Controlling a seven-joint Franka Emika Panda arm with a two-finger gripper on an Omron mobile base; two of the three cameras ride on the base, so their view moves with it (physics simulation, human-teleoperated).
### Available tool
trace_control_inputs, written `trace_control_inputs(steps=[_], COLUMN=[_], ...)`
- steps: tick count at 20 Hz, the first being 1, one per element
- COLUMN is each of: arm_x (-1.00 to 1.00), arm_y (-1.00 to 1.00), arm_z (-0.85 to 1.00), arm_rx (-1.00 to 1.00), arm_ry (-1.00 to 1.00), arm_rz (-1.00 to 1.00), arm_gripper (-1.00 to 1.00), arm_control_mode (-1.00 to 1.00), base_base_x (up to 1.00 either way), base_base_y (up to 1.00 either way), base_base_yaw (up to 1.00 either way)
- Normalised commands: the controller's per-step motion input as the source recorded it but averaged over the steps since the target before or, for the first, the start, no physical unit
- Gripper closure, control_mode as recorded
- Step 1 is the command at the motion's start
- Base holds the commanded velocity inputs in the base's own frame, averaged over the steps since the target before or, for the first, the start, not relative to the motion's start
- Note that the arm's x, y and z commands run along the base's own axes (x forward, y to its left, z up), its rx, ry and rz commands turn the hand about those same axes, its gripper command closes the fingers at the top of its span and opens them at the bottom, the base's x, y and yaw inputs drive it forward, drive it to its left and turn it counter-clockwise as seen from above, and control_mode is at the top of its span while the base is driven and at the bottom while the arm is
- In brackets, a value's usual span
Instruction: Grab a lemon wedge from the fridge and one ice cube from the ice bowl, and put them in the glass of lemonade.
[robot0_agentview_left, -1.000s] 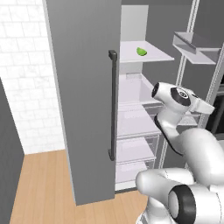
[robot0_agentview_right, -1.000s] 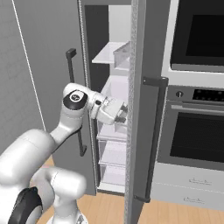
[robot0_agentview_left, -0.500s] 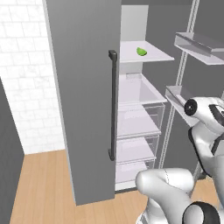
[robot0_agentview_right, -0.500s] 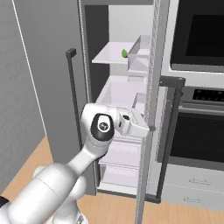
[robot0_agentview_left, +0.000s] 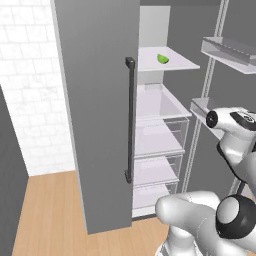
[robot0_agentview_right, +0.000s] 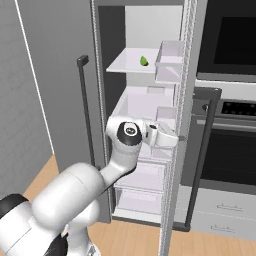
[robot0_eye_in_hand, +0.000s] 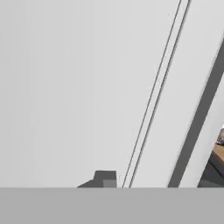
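The fridge (robot0_agentview_left: 95, 100) stands with only its right door open. The lemon wedge (robot0_agentview_left: 162, 58), small and bright green, lies on the upper white shelf, and it also shows in the right base view as the lemon wedge (robot0_agentview_right: 144, 61). My gripper (robot0_agentview_right: 172, 139) is well below that shelf, pressed against the inner edge of the right door (robot0_agentview_right: 186, 100). Its jaws are hidden there. In the hand view one dark fingertip (robot0_eye_in_hand: 105, 178) rises before a pale flat door surface very close up. The ice cube, ice bowl and glass of lemonade are out of view.
Clear drawers (robot0_agentview_left: 160, 135) fill the lower fridge. Door shelves (robot0_agentview_left: 230, 50) jut out on the right door. A black wall oven (robot0_agentview_right: 225, 150) with a bar handle stands right of the fridge. A white brick wall (robot0_agentview_left: 25, 75) and wooden floor (robot0_agentview_left: 50, 210) lie to the left.
My arm has swung out of the fridge interior to the right, and the right door has moved wider with it. The lemon wedge has come into sight in the right base view.
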Motion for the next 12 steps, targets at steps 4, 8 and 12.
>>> trace_control_inputs(steps=[4, 8, 12], arm_x=[0.02, -0.1, -0.08], arm_y=[-0.5, 0.07, 0.55], arm_z=[0.11, 0.43, 0.52], arm_rx=[0.04, 0.03, 0.0], arm_ry=[0.02, 0.0, 0.0], arm_rz=[-0.12, -0.01, 0.0], arm_gripper=[-1.0, -1.0, -1.0], arm_control_mode=[-1.0, -1.0, -1.0], base_base_x=[0.0, 0.0, 0.0], base_base_y=[0.0, 0.0, 0.0], base_base_yaw=[0.0, 0.0, 0.0])
